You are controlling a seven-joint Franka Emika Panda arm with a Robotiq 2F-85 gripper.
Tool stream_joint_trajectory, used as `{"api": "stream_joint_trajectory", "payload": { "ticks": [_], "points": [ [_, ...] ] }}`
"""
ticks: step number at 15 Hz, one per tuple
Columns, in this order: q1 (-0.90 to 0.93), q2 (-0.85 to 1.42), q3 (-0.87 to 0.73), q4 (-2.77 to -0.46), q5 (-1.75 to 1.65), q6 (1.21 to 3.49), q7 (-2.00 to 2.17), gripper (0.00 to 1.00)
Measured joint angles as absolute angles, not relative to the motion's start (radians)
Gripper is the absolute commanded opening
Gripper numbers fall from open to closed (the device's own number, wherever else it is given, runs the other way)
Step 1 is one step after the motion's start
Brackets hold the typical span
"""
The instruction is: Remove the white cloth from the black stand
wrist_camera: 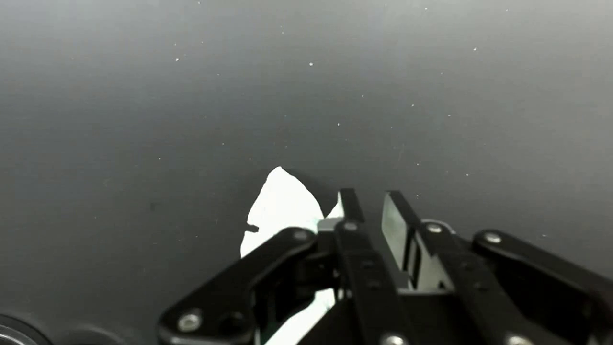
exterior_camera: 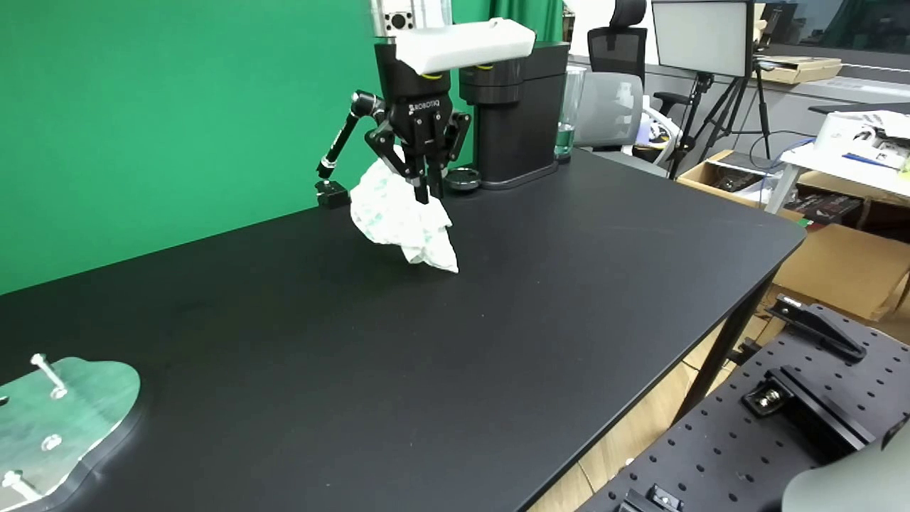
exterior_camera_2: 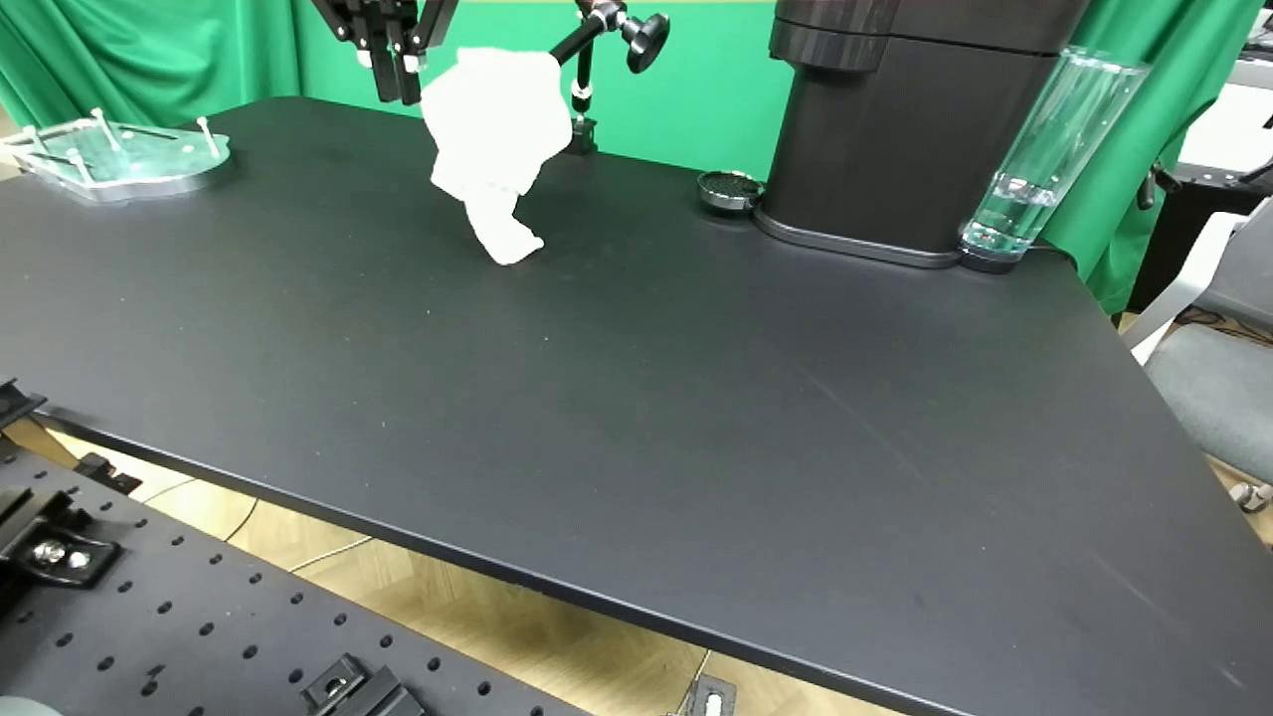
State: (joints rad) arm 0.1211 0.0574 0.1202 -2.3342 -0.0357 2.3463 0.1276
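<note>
The white cloth (exterior_camera: 405,220) hangs draped over the arm of the black stand (exterior_camera: 348,135) in both exterior views. The cloth (exterior_camera_2: 492,119) covers part of that arm; the stand's knob and base (exterior_camera_2: 582,136) show beside it. I cannot tell whether the cloth's lower tip touches the table. My gripper (exterior_camera: 429,190) points down beside the cloth, and in an exterior view the gripper (exterior_camera_2: 399,89) is just left of it. In the wrist view the gripper's fingers (wrist_camera: 368,196) are apart with nothing between them. The cloth (wrist_camera: 285,203) lies left of the fingers, partly hidden by them.
A black machine (exterior_camera: 522,114) with a clear tube (exterior_camera_2: 1044,159) holding liquid stands near the stand. A small round metal dish (exterior_camera_2: 731,191) sits by its base. A greenish plate with white pegs (exterior_camera: 85,398) lies on the black table (exterior_camera: 370,355). A green backdrop is behind.
</note>
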Motion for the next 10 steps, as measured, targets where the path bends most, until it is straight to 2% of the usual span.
{"api": "stream_joint_trajectory", "payload": {
  "ticks": [1,2,3,10],
  "points": [
    [0.121,0.04,0.119,-2.349,-0.039,2.359,0.14,0.05],
    [0.119,0.024,0.118,-2.363,-0.045,2.38,0.145,0.46],
    [0.117,0.01,0.116,-2.373,-0.06,2.405,0.149,0.47],
    [0.094,-0.012,0.102,-2.385,-0.204,2.503,0.152,0.93]
  ]
}}
